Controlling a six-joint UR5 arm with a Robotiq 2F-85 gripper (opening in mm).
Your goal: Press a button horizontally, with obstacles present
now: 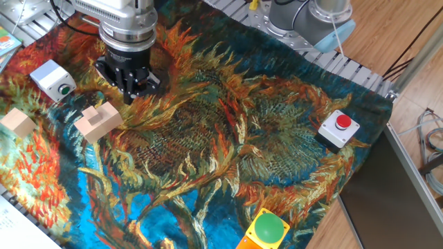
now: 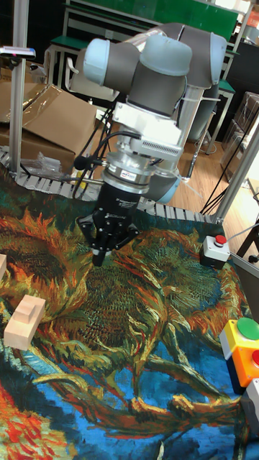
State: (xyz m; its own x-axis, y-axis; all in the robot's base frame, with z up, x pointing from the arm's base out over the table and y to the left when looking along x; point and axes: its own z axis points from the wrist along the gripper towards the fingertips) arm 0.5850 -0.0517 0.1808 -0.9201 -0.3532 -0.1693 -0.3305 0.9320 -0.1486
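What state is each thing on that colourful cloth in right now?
Gripper: points down at the cloth, holds nothing, apart from the boxes.
Green button: untouched, faces sideways on its box.
Red button: untouched, faces up.
Green dome: untouched, on a yellow box.
Notched block: flat on the cloth.
Cube: flat, near the cloth's edge.

From here I count five button boxes on the surface: one white box with a small green button (image 1: 64,88), one white box with a red button (image 1: 342,122), one yellow box with a green dome (image 1: 269,227), one orange box with a red button, and one grey-white box. Three pale wood blocks show: one small cube (image 1: 17,122), one notched block (image 1: 98,120) and one other. One arm carries one pincer (image 1: 131,97).
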